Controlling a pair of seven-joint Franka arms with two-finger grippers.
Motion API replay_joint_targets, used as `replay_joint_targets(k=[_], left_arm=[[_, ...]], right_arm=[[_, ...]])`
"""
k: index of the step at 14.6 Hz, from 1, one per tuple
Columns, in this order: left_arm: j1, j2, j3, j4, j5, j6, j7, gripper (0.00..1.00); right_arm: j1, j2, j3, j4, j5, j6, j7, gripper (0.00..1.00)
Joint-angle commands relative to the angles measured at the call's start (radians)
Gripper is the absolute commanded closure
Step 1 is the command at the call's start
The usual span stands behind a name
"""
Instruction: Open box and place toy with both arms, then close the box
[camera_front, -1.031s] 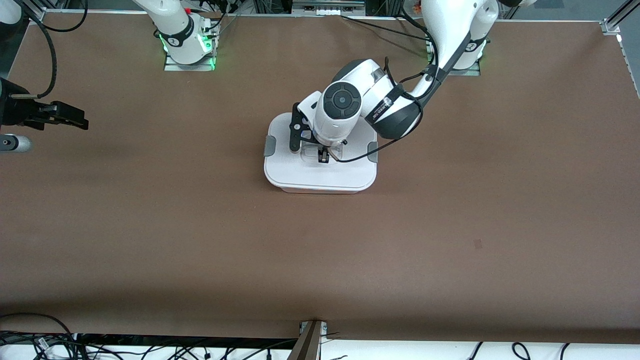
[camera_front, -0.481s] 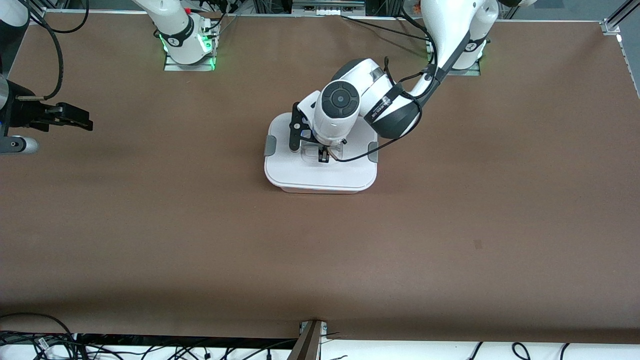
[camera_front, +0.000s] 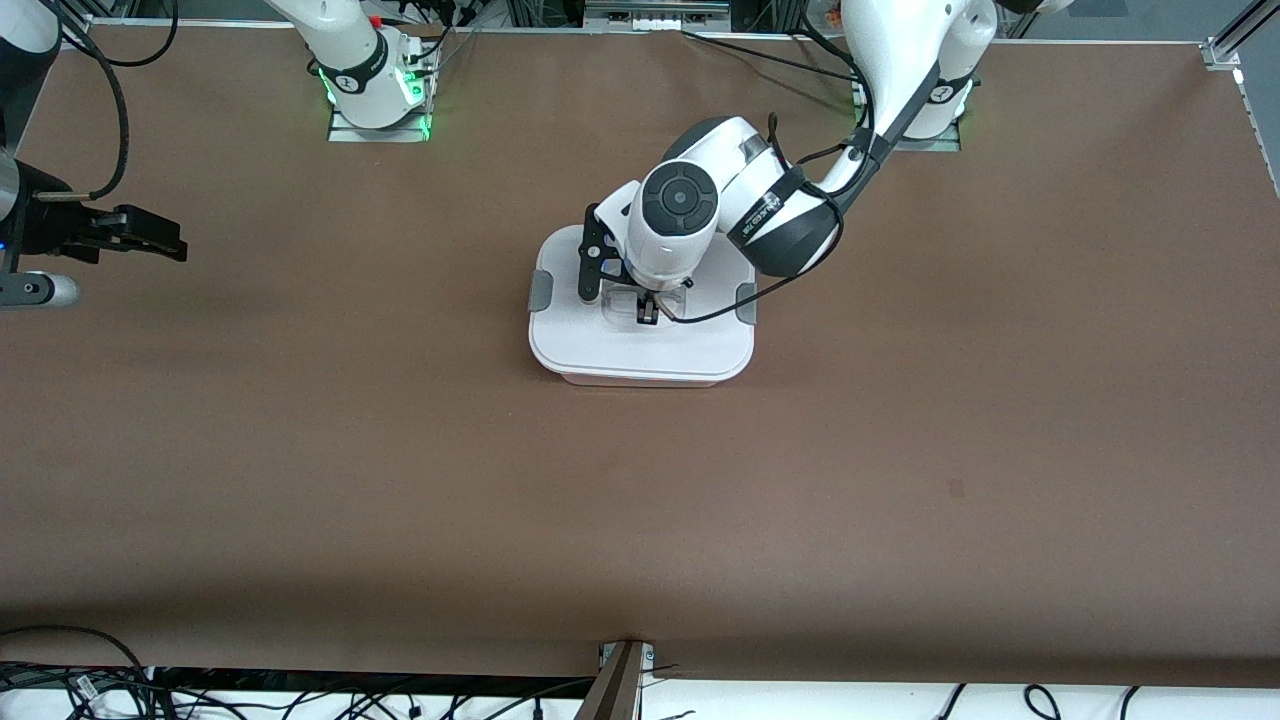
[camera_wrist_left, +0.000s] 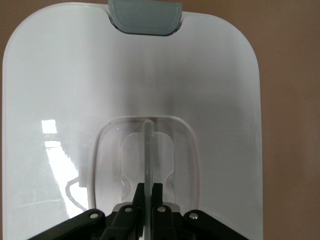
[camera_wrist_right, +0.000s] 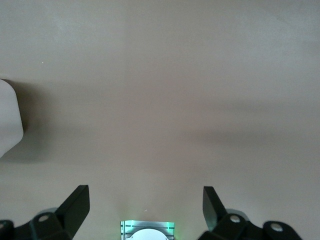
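Currently one rounded-rectangular white-lidded plastic box (camera_front: 640, 335) mid-table, lid on, two grey side clips (camera_front: 540, 291). Long axis runs between arms' ends of table. Toy not visible anywhere. Left gripper (camera_wrist_left: 147, 192) down on lid, fingers pinched tight on clear recessed handle (camera_wrist_left: 147, 150); left wrist covers box's edge nearest bases. Right gripper (camera_wrist_right: 146, 200) waits over bare table at right arm's end, fingers spread wide, holding nothing.
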Motion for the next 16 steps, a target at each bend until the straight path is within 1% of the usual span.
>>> replay_joint_targets(k=[1,16], left_arm=[[0.001,-0.018,0.004,-0.022,0.037,-0.045,0.012,1.0],[-0.01,-0.012,0.008,-0.025,0.037,-0.03,-0.002,1.0]], right_arm=[[0.005,-0.009,-0.005,-0.007,0.008,0.008,-0.01,0.0],[0.004,-0.004,-0.006,-0.007,0.005,0.008,-0.01,0.0]])
